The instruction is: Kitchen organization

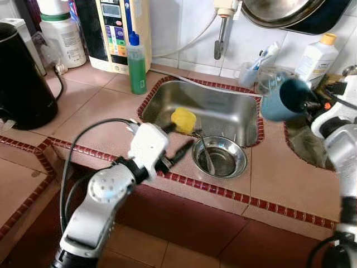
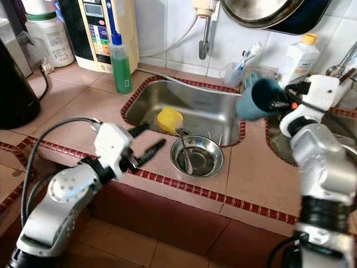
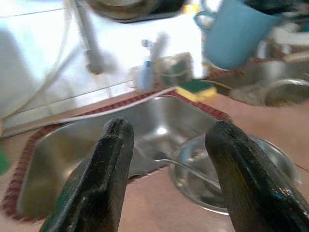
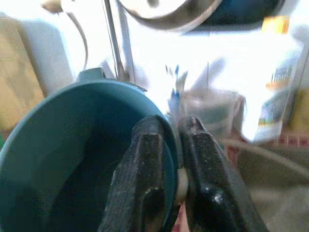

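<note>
My right gripper (image 4: 171, 126) is shut on the rim of a blue mug (image 1: 281, 100), one finger inside and one outside. It holds the mug on its side in the air, over the counter between the steel sink (image 1: 223, 109) and the basin to its right. My left gripper (image 1: 181, 137) is open and empty, low over the sink's front rim. Just beyond its fingertips (image 3: 116, 140) sits a steel bowl (image 1: 241, 161) with a spoon (image 1: 205, 152) in it. A yellow sponge (image 1: 183, 120) lies in the sink beside the bowl.
A green soap bottle (image 1: 136, 64) stands at the sink's back left corner and a black kettle (image 1: 19, 78) at far left. A tap (image 1: 222, 33), a cup of toothbrushes (image 1: 248, 70), a white bottle (image 1: 317, 56) and a hanging pan (image 1: 279, 11) line the tiled wall.
</note>
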Available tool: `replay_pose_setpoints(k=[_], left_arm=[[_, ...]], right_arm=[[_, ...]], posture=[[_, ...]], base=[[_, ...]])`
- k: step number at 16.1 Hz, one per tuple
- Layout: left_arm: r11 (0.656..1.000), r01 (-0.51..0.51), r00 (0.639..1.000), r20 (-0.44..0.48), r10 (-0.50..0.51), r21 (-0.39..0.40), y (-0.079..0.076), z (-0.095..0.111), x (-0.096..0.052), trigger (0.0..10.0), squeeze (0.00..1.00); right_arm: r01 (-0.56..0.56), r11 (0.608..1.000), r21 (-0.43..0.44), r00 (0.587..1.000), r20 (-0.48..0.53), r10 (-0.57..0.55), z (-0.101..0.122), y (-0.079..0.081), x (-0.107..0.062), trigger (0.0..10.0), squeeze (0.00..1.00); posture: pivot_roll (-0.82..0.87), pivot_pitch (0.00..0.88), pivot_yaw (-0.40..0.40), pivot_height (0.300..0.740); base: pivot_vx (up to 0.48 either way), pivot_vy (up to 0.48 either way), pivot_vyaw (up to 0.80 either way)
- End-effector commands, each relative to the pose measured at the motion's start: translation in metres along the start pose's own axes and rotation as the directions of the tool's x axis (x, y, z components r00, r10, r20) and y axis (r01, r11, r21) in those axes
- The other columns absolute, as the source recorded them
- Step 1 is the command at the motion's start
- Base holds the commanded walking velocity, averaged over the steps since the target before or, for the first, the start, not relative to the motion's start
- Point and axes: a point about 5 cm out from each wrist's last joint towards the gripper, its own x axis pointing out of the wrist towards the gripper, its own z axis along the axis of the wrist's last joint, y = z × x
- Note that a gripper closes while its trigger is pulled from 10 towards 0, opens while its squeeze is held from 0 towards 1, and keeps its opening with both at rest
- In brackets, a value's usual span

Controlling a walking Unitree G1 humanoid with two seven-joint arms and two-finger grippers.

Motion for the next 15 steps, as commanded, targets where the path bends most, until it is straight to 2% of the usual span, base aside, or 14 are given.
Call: replay_pose_setpoints(k=[1,3,5,9,15], left_arm=[[0.999,-0.043,0.999,0.001,0.043,-0.033,0.007,0.000,0.001,10.0,0.00],[0.994,-0.095,0.995,0.006,0.096,-0.058,0.015,-0.001,0.001,10.0,0.00],[0.989,-0.121,0.993,0.007,0.122,-0.080,0.020,-0.001,0.001,10.0,0.00],[0.973,-0.171,0.985,-0.023,0.169,-0.158,0.028,-0.007,0.002,10.0,0.00],[0.961,-0.171,0.985,-0.037,0.166,-0.218,0.028,-0.010,0.003,10.0,0.00]], right_arm=[[-0.004,0.999,-0.033,0.997,0.081,0.007,0.007,0.007,-0.002,10.0,0.00],[-0.031,0.998,-0.059,0.991,0.126,0.038,0.000,0.018,-0.005,10.0,0.00],[-0.047,0.998,-0.037,0.989,0.138,0.051,-0.006,0.027,-0.007,10.0,0.00],[-0.021,0.998,-0.058,0.968,0.249,0.035,0.004,0.027,-0.011,10.0,0.00],[-0.015,0.996,-0.090,0.970,0.239,0.036,-0.008,0.030,-0.015,10.0,0.00]], posture=[[-0.05,0.000,-0.045,0.732],[-0.05,0.000,-0.044,0.732],[-0.05,0.000,-0.042,0.732],[-0.05,0.000,-0.040,0.732],[-0.05,0.000,-0.041,0.732]], base=[[0.000,0.000,0.00],[0.000,0.000,0.00],[0.000,0.000,0.00],[0.000,0.000,0.00],[0.000,0.000,0.00]])
